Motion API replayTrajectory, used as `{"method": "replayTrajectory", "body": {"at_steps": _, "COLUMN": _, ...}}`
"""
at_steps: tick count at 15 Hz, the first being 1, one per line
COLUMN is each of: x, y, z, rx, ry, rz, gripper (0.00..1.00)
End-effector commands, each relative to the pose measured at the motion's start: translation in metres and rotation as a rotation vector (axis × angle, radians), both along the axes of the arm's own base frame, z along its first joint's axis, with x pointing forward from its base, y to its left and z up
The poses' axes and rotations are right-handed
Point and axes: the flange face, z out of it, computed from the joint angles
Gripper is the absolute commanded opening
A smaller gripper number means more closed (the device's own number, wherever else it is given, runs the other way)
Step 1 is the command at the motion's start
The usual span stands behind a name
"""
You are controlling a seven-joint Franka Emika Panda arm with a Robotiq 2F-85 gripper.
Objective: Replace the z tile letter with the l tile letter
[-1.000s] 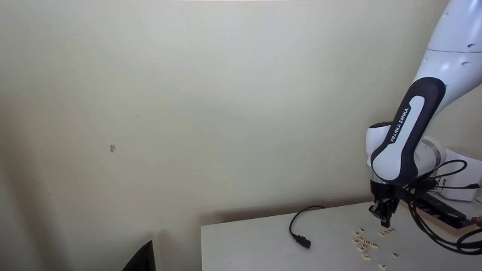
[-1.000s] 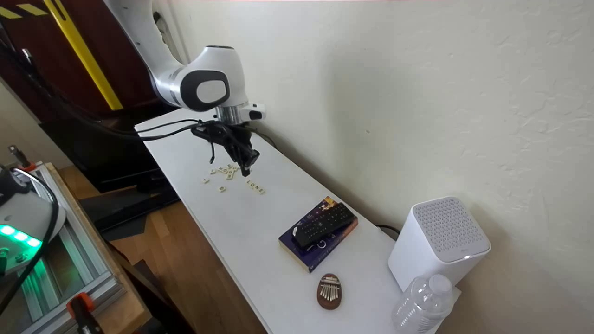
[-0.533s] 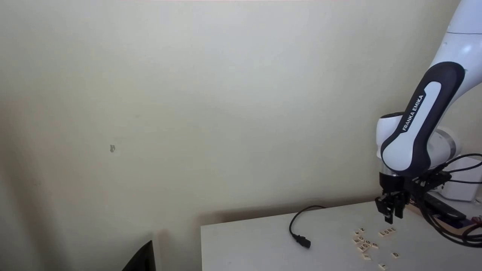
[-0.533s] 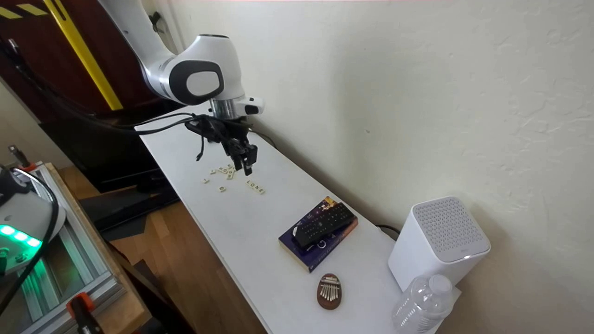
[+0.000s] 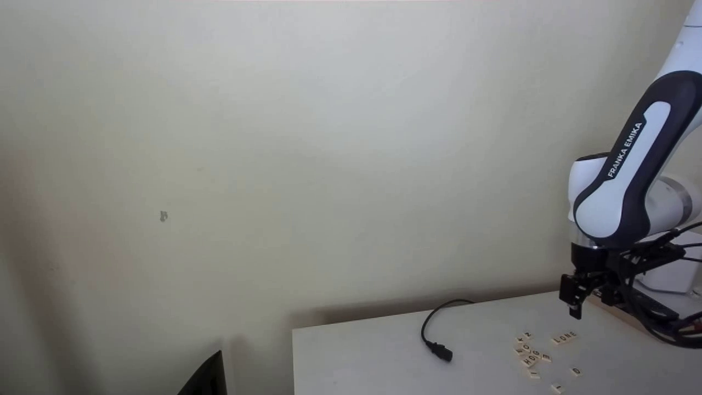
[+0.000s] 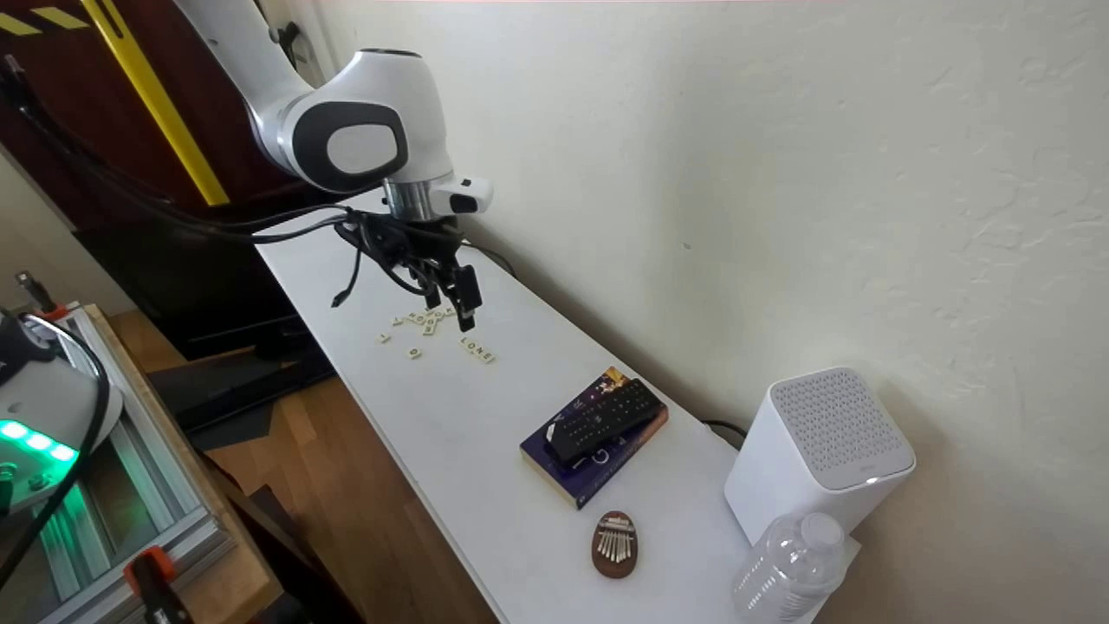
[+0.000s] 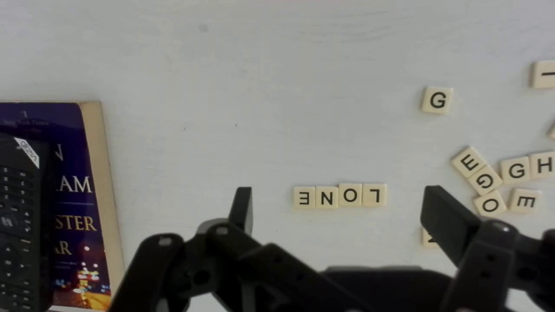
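Gripper (image 7: 340,208) wide above table (image 6: 468,451)

Between its fingers (image 7: 241,208) in the wrist view, the L (image 7: 374,195) touches the O (image 7: 350,195), heading LONE (image 7: 327,197). One finger part-hides a tile (image 7: 428,239), letter unclear. Farther out, a remote (image 7: 21,221) lies on a book (image 7: 73,242).
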Motion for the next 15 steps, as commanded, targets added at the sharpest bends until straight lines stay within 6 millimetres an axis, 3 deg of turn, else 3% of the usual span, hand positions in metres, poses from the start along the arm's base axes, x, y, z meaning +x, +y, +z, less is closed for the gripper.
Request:
{"method": "replayTrajectory", "body": {"at_steps": 1, "x": -0.016, "y": 0.0, "z": 0.018, "rx": 0.01, "ry": -0.026, "rz": -0.029, "gripper": 1.0}}
{"method": "replayTrajectory", "body": {"at_steps": 12, "x": -0.035, "y": -0.012, "z": 0.049, "rx": -0.006, "ry": -0.071, "rz": -0.086, "gripper": 1.0}}
{"method": "replayTrajectory", "body": {"at_steps": 13, "x": -0.025, "y": -0.015, "z": 0.038, "rx": 0.0, "ry": -0.046, "rz": -0.073, "gripper": 1.0}}
{"method": "replayTrajectory", "body": {"at_steps": 15, "x": -0.027, "y": -0.018, "z": 0.042, "rx": -0.003, "ry": -0.054, "rz": -0.084, "gripper": 1.0}}
